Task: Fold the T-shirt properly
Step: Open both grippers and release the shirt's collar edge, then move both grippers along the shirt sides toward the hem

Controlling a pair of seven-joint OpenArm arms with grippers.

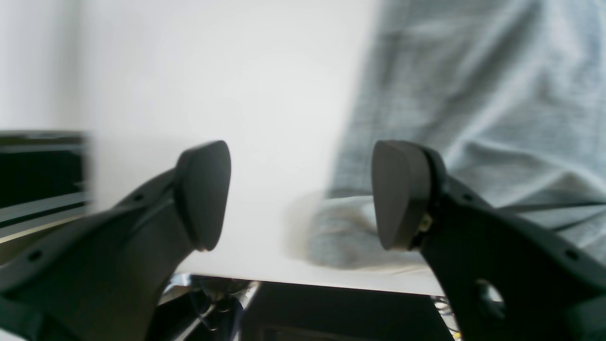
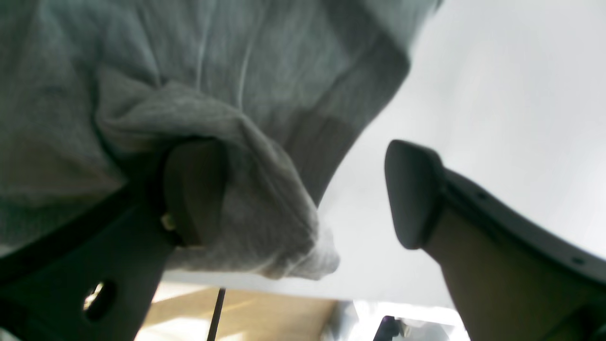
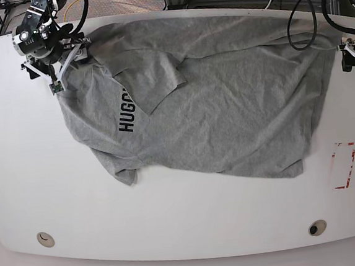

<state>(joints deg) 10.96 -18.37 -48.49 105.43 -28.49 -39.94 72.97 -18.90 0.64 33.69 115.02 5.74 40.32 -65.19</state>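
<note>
T-shirt (image 3: 225, 104): one, long axis 3–9 o'clock, lettering toward 9
Grippers: two
Left gripper (image 1: 301, 194): jaws apart, empty
Right gripper (image 2: 305, 194): jaws apart, empty

1. The T-shirt (image 3: 224, 98), heather-grey and wrinkly, is lying spread across the far half of the white table (image 3: 173, 220).
2. Dark block lettering is showing at its left side.
3. One flap is lying folded over the print near the far-left corner.
</note>
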